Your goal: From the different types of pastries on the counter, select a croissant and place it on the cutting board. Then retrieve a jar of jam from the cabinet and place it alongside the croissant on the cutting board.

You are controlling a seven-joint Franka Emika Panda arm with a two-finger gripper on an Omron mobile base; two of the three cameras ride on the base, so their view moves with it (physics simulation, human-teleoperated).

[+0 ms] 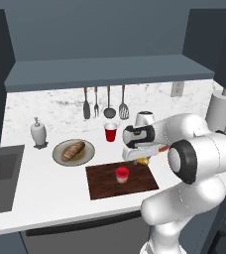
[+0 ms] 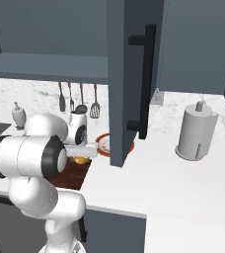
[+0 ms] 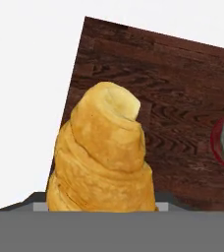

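1. The gripper [image 1: 142, 158] hangs over the right end of the cutting board [image 1: 100, 183], and its fingers are pinched on the croissant [image 1: 143, 160], which shows as a small yellow lump under the hand.
2. In the hand view the croissant [image 3: 103, 157] rises close to the camera with its tapered end pointing away, over the dark board [image 3: 182, 108] and near the board's edge by the white counter [image 3: 25, 98].
3. The jar of jam [image 1: 122, 174] stands upright on the board, left of the croissant and apart from it.
4. A brown bread loaf [image 1: 74, 150] lies on a round plate [image 1: 60, 155] on the counter [image 1: 45, 188], beyond the board's left end.
5. A red cup [image 1: 111, 132] stands farther back, near the backsplash.
6. In the right base view an orange-rimmed plate [image 2: 103, 144] sits just right of the gripper [image 2: 80, 157], partly hidden by the open cabinet door [image 2: 129, 79].
7. A paper towel roll [image 2: 196, 132] stands far to the right.
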